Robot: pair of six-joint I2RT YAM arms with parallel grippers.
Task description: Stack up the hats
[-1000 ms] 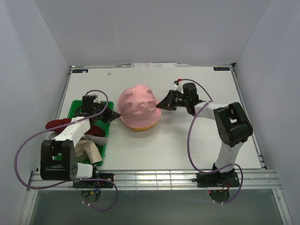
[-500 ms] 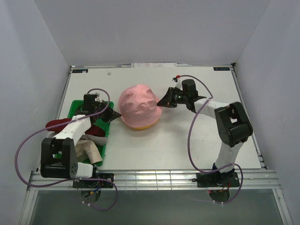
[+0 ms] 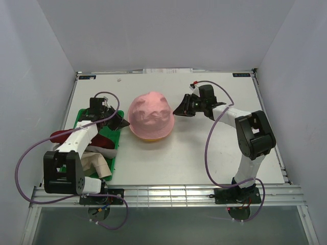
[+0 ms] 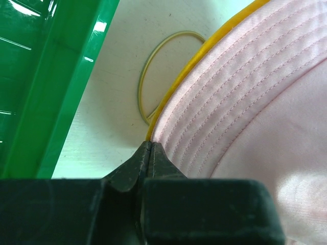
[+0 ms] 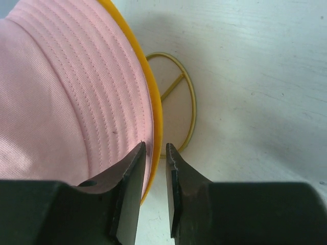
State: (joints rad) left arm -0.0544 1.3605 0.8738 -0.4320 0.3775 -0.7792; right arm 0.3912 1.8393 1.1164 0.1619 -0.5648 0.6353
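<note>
The pink hat [image 3: 149,115] covers the yellow-orange hat [image 5: 157,117] on the surface [image 3: 204,153], well apart from its edges. The left pincer [image 4: 149,147] seems pressed together at the left brim. The right pincer [image 5: 155,149] stands slightly apart beside the right brim.

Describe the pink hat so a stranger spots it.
On the white table, look right of the green tray, near the middle. The pink hat sits domed over a yellow hat whose rim peeks out. Its neighbours at the tray are a dark red hat and a beige hat.
</note>
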